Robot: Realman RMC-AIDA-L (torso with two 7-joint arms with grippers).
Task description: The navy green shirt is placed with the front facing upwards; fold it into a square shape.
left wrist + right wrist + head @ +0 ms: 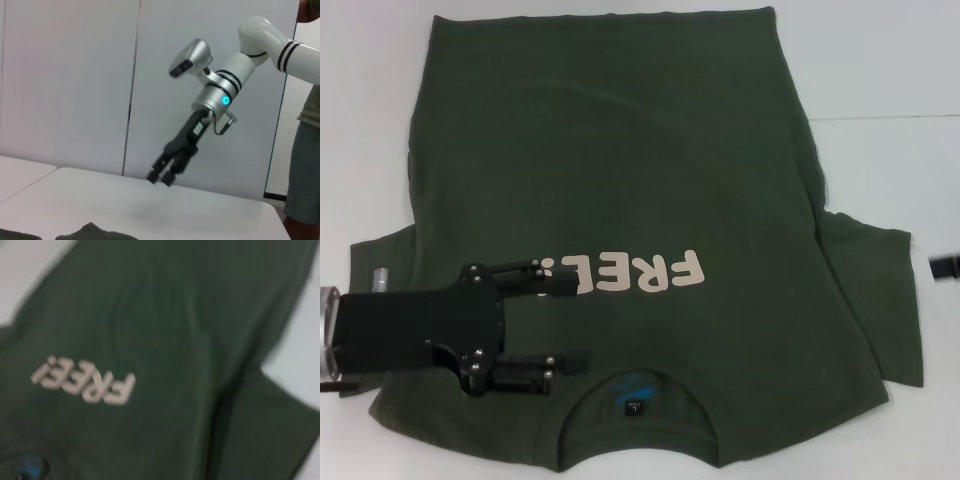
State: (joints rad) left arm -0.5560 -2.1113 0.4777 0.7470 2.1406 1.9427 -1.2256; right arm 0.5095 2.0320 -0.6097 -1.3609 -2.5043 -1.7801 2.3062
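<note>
Jaws spread, the left gripper (582, 322) hovers over the collar end of the shirt (620, 180), which lies print-up on the white tabletop (880, 60) with folding seemingly barely begun; the right gripper (161, 178), raised clear, is fully open.

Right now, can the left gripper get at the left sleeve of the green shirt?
Probably yes: the left gripper hovers open over the shirt beside its left sleeve, with nothing between them.
</note>
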